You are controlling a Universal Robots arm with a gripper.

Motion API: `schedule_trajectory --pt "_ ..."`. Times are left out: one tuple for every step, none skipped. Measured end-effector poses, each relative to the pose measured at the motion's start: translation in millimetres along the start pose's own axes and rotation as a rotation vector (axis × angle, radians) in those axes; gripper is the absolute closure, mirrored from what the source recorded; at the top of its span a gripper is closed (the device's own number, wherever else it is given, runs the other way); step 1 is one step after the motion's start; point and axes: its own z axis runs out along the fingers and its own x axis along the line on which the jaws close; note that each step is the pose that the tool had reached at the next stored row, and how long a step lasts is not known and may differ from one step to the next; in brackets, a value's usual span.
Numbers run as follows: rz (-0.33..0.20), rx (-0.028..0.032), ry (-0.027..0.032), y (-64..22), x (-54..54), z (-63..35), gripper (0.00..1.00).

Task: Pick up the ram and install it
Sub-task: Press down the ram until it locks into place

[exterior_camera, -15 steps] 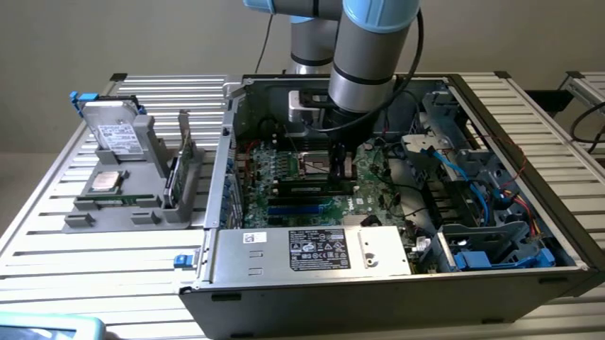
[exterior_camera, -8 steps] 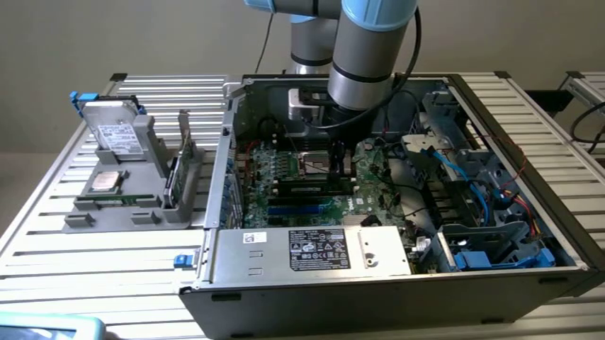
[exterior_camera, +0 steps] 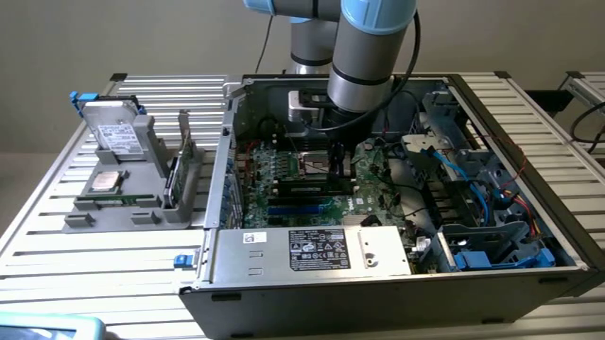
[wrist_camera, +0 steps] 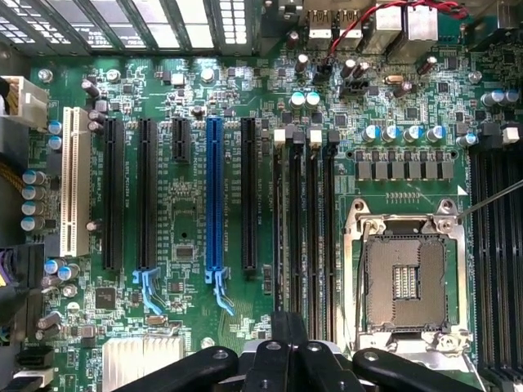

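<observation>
Arm reaching into an open case [exterior_camera: 378, 297] on a slatted tabletop [exterior_camera: 95, 262]. The tool [exterior_camera: 341, 166] hangs over the motherboard [wrist_camera: 188, 163], its fingers [wrist_camera: 270, 363] pressed together; nothing can be made out between them. From the wrist view, the tool [wrist_camera: 290, 359] sits at one end of four black memory slots [wrist_camera: 306, 229], beside the empty socket [wrist_camera: 406, 282]. The ram [exterior_camera: 118, 201], a narrow green strip, appears to lie in the grey holder [exterior_camera: 81, 219] outside the case, at the exterior view's left.

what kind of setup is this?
Probably a lab bench for robotic PC assembly: an open computer case on a slatted metal table, a bare motherboard, and a parts fixture beside it.
</observation>
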Motion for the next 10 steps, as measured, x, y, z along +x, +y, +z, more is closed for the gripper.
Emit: schedule_trajectory --pt "0.0 -0.0016 0.0 0.0 0.0 0.0 0.89" --pt "0.0 -0.0042 0.0 -0.2 0.0 0.0 0.89" --pt "0.0 -0.0077 -0.0002 -0.5 0.1 0.2 0.89" --pt "0.0 -0.0113 -0.0002 -1.0 0.3 0.3 0.89" --pt "0.0 -0.0145 0.0 -1.5 0.5 0.4 0.89" --pt "0.0 -0.0182 0.0002 -2.2 1.0 0.9 0.89" --pt "0.001 -0.0212 0.0005 -2.7 1.2 1.5 0.89" --pt "0.001 -0.0236 0.001 -3.1 1.4 2.2 0.89" --pt "0.001 -0.0255 0.0014 -3.5 1.5 2.8 0.89" --pt "0.001 -0.0266 0.0013 -3.6 1.6 3.1 0.89"
